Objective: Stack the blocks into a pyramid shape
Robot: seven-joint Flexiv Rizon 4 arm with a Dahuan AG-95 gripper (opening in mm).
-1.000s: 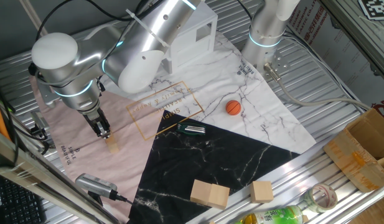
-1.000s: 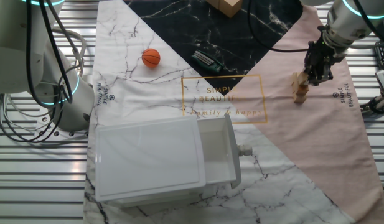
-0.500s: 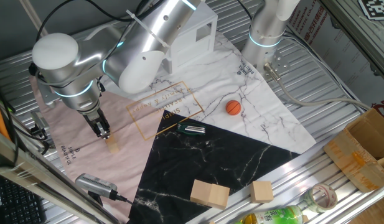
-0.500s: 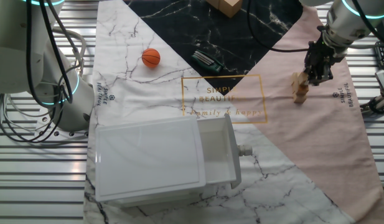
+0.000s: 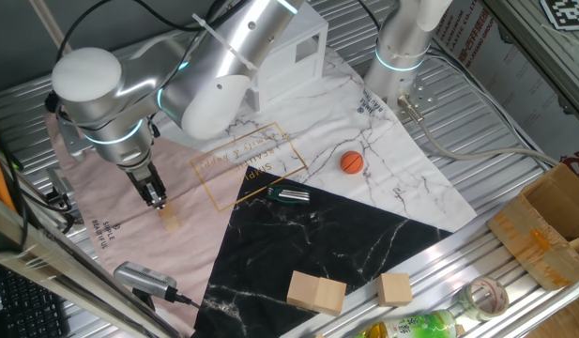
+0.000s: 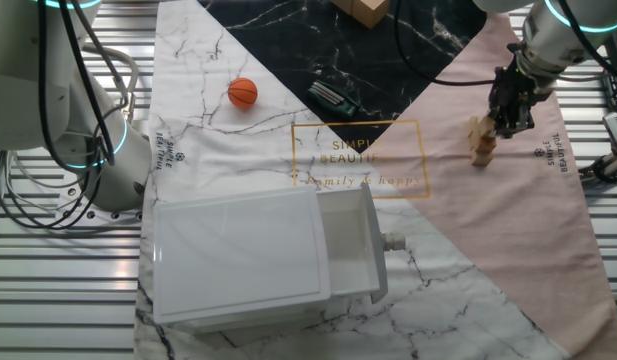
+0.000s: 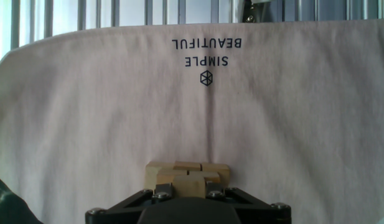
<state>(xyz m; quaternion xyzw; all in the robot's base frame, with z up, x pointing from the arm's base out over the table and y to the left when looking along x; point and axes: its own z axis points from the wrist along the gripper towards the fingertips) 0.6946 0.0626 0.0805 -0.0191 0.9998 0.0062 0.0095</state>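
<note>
Though partly hidden, the blocks look pale tan.

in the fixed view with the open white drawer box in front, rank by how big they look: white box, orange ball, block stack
1. white box, though it is nearest the camera
2. block stack
3. orange ball, close to the stack, so that order is unsure
</note>
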